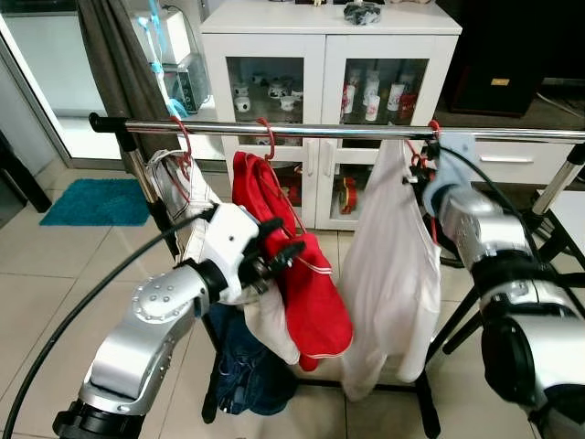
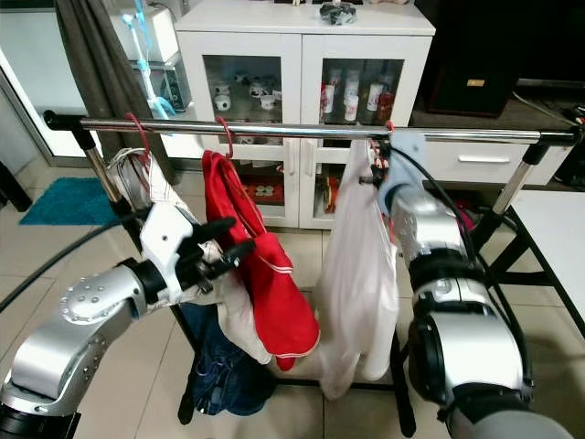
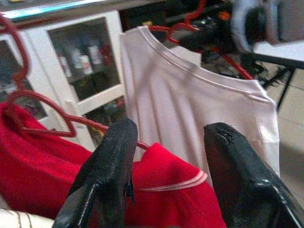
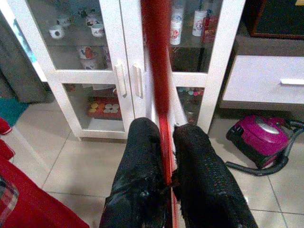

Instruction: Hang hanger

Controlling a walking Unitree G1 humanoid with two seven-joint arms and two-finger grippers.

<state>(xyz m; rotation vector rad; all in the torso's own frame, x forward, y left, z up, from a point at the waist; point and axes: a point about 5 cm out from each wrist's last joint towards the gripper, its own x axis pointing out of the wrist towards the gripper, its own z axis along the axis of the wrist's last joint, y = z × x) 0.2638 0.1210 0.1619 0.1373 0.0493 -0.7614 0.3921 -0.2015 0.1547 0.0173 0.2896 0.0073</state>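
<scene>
Our right tool pinches a thin red hanger at the rail.

In the head views, we see the hanger's hook over the chrome rail near its right end, carrying a white shirt beside a red shirt on its own red hanger. In the left wrist view, our left tool is spread apart, its fingers in front of the red shirt, touching nothing that we can tell. In the right wrist view, the hanger is a slim, glossy red wire running straight up between the pressed-together fingers, with a white cabinet behind.
</scene>
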